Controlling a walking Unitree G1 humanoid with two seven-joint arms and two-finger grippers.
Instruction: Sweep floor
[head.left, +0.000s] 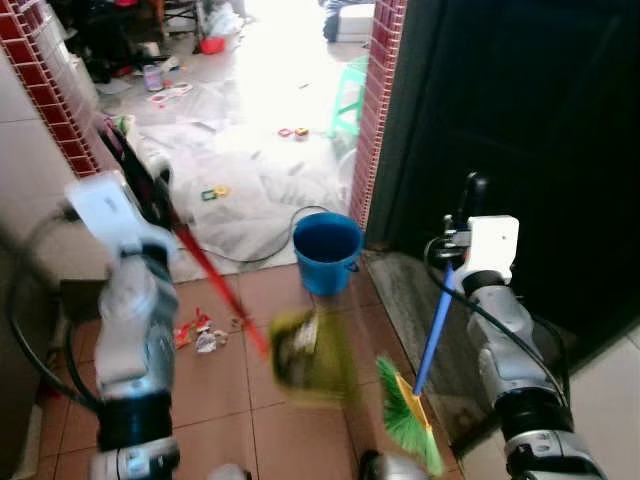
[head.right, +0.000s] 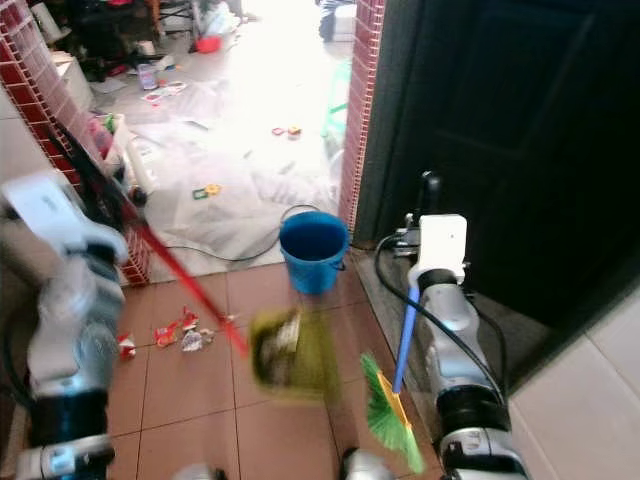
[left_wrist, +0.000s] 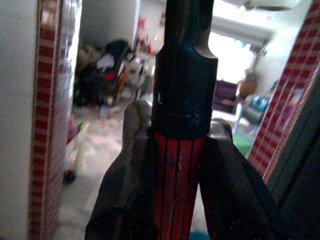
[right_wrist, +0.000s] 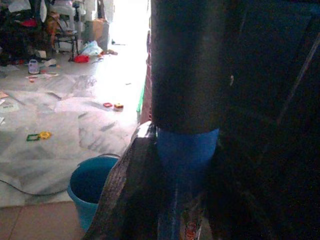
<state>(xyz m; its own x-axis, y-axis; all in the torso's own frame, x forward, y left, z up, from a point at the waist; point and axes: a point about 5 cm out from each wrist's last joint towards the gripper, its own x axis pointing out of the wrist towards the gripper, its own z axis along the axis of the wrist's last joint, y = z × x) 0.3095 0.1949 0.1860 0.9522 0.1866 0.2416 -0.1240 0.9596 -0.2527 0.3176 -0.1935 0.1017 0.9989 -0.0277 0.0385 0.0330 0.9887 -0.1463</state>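
My left gripper (head.left: 148, 190) is shut on the black grip of a red handle (head.left: 215, 280). That handle slants down to a blurred yellow-green dustpan (head.left: 312, 356) above the tiles. In the left wrist view both fingers (left_wrist: 132, 150) press the red handle (left_wrist: 176, 175) just below its black grip. My right gripper (head.left: 468, 195) is shut on a broom's blue handle (head.left: 436, 318). The broom's green bristles (head.left: 410, 415) hang near the floor by a dark doorstep. In the right wrist view the blue handle (right_wrist: 186, 150) sits between the fingers. Small bits of litter (head.left: 200, 335) lie on the orange tiles beside the dustpan.
A blue bucket (head.left: 327, 250) stands at the foot of a red-tiled pillar (head.left: 378, 110), with a dark doorway (head.left: 520, 120) to its right. Another red-tiled wall (head.left: 50, 80) rises on the left. Pale sheets (head.left: 250, 180), small toys, a cable and a green stool (head.left: 350, 90) lie beyond.
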